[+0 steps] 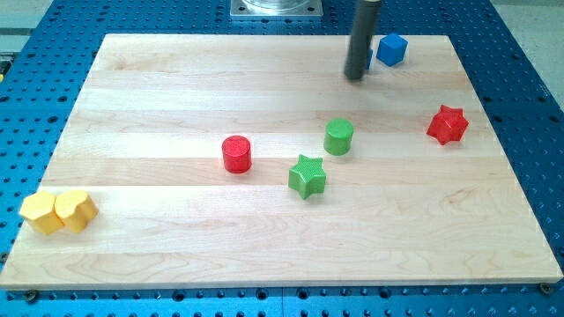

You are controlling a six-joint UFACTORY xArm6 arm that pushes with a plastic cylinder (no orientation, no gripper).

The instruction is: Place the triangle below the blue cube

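The blue cube (pixel 392 49) sits near the view's top right corner of the wooden board (pixel 159 106). My tip (pixel 355 77) rests on the board just left of and slightly below the blue cube, a small gap apart from it. A blue edge of the triangle block shows just behind the rod; the rod hides most of it.
A green cylinder (pixel 338 136) and a green star (pixel 307 176) lie mid-board, with a red cylinder (pixel 236 153) to their left. A red star (pixel 447 124) is at the right. Two yellow blocks (pixel 58 211) sit together at the bottom left.
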